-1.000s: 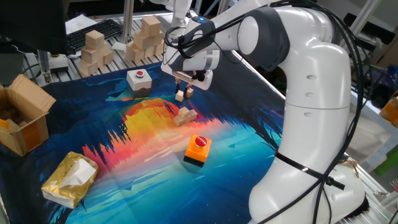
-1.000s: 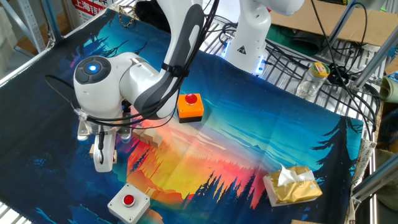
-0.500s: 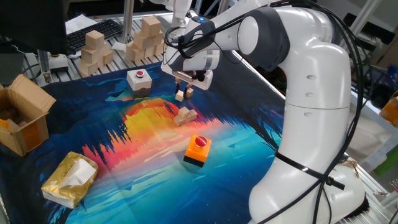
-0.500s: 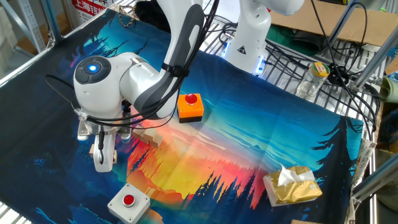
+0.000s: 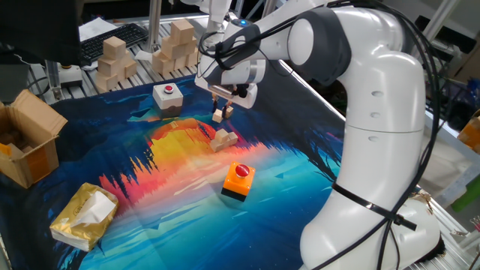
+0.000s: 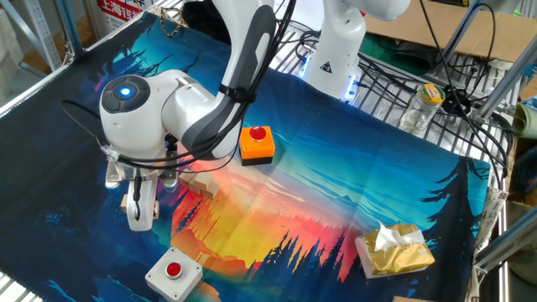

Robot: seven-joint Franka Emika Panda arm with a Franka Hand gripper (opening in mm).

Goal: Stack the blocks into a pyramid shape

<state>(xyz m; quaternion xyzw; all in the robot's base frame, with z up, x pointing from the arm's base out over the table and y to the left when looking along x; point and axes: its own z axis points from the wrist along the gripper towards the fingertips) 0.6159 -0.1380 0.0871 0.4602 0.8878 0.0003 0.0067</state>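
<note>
My gripper [image 5: 222, 109] hangs a little above the mat at the back, shut on one small tan block [image 5: 218, 115]. A low cluster of small tan blocks [image 5: 223, 139] rests on the mat just in front of and below it. In the other fixed view the gripper [image 6: 137, 208] points down, and the held block [image 6: 126, 202] shows as a tan sliver beside one finger. There the cluster of blocks [image 6: 198, 181] is partly hidden behind the arm's wrist.
An orange button box [image 5: 238, 180] sits in front of the cluster, and a white button box [image 5: 167, 96] stands left of the gripper. Piles of larger wooden blocks [image 5: 112, 57] line the back edge. A cardboard box [image 5: 26, 142] and a yellow tissue pack [image 5: 84, 216] lie at the left.
</note>
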